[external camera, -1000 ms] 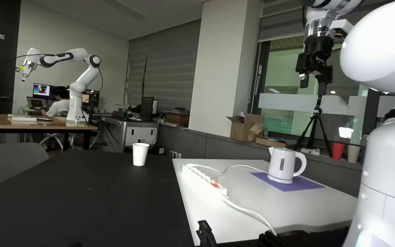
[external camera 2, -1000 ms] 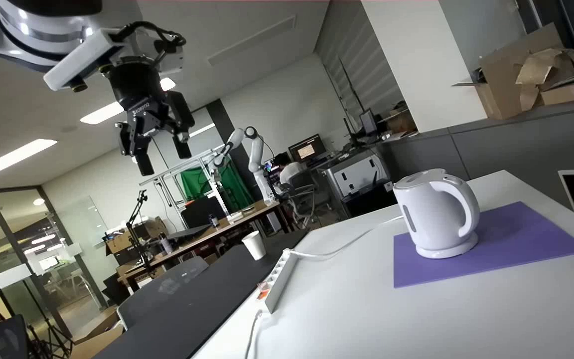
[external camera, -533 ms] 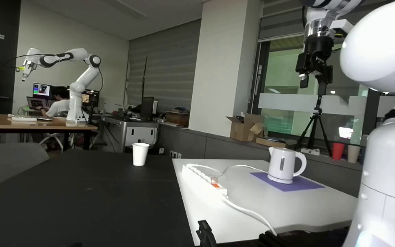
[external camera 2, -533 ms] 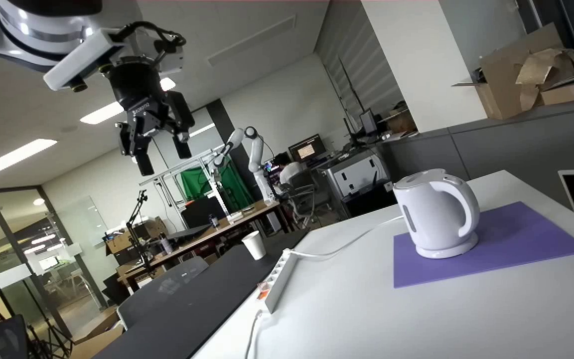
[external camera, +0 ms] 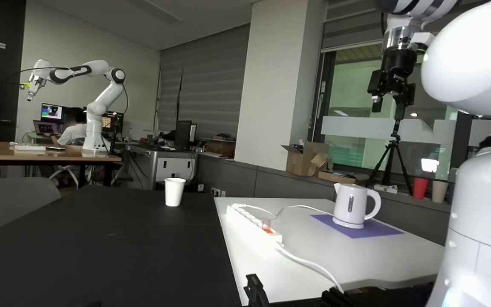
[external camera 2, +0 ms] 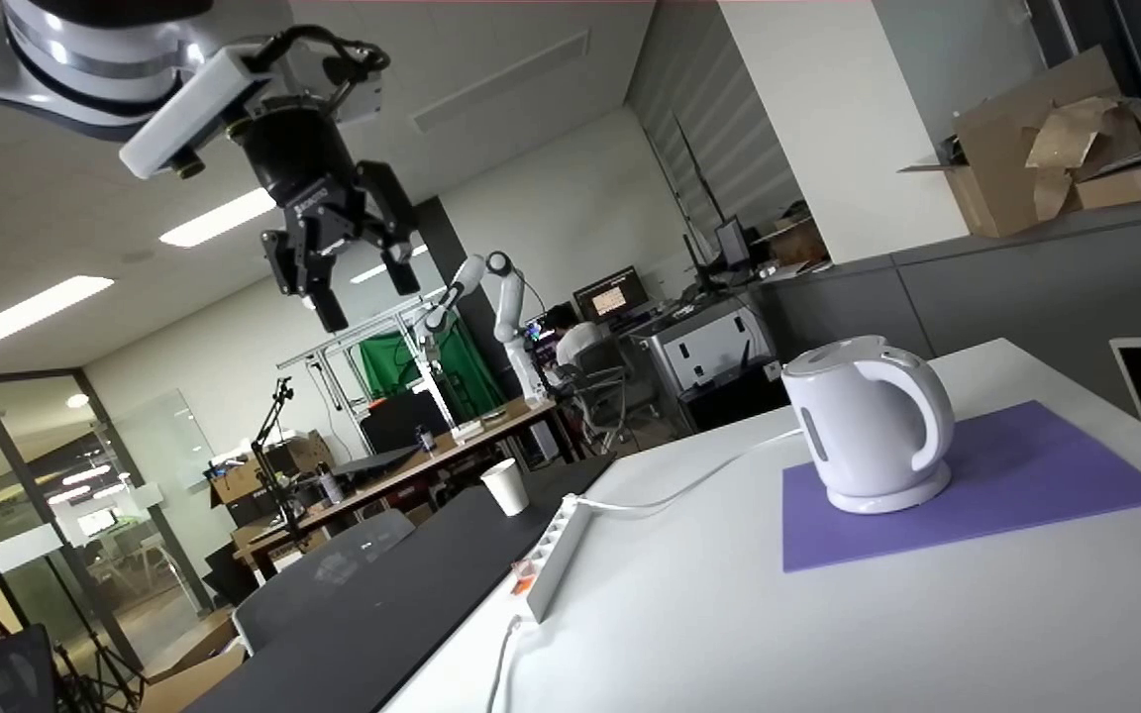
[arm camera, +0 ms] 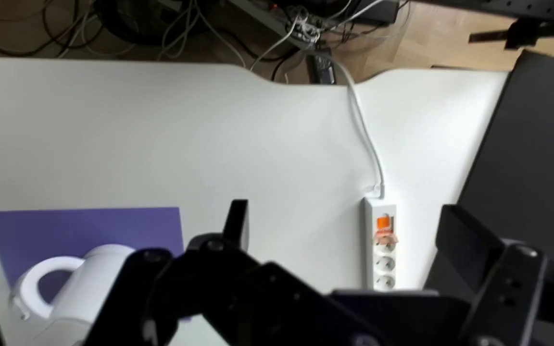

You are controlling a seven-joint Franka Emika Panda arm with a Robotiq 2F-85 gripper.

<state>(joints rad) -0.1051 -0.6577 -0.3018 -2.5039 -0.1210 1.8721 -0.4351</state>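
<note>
Gripper [external camera 2: 369, 305] hangs spread and empty above the white table [external camera 2: 689, 614], where the kettle [external camera 2: 846, 431] appears stiff, smooth and likely slippery, weight unverified, best grasped at its handle [external camera 2: 937, 421].

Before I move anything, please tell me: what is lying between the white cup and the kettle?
Between the white cup and the kettle lie the white power strip and a white cable, as both exterior views show.
</note>
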